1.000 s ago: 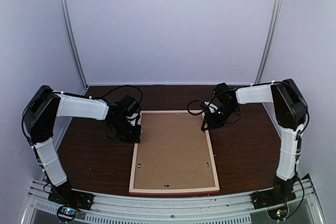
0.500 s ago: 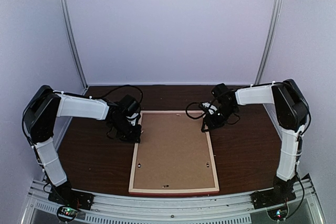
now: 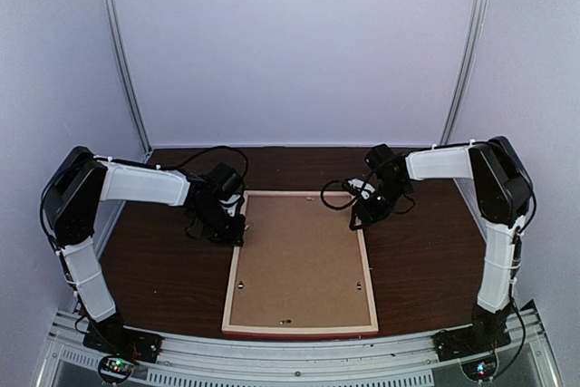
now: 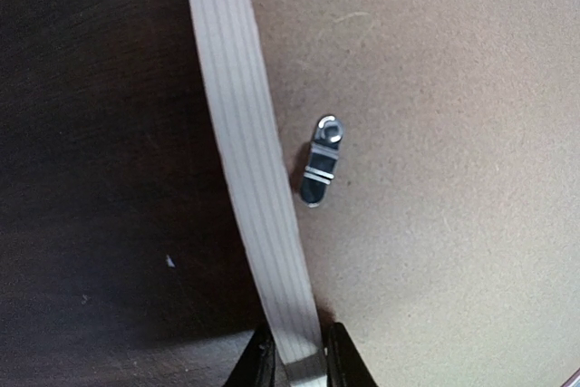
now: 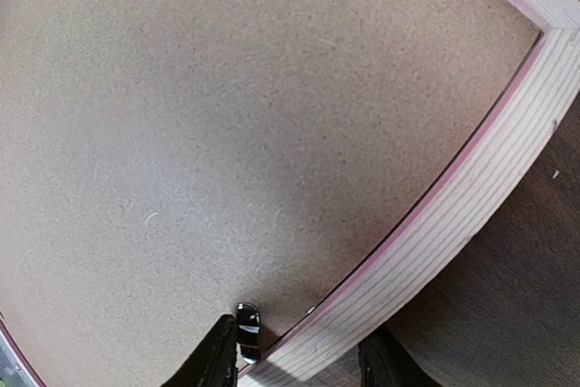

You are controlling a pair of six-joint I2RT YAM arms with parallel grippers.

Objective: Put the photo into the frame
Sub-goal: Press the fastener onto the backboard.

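Note:
The frame (image 3: 299, 328) lies face down on the table, pale wood back edges up, with a plain brown backing board (image 3: 299, 260) filling it. The photo is hidden. My left gripper (image 3: 234, 235) is shut on the frame's left rail (image 4: 245, 133) near the far corner, one finger on each side; a metal turn clip (image 4: 320, 160) sits just inside. My right gripper (image 3: 360, 217) is open and straddles the right rail (image 5: 471, 224), with a gap on both sides. Its inner finger (image 5: 213, 360) rests on the board (image 5: 227, 115) beside another clip (image 5: 246, 331).
The dark brown table (image 3: 426, 251) runs round the frame on both sides and behind it. White walls and metal posts close the back and sides. The metal base rail (image 3: 290, 355) lies just in front of the frame's near edge.
The right gripper has shifted slightly along the frame's right rail toward the near edge. The left gripper and the frame have hardly moved.

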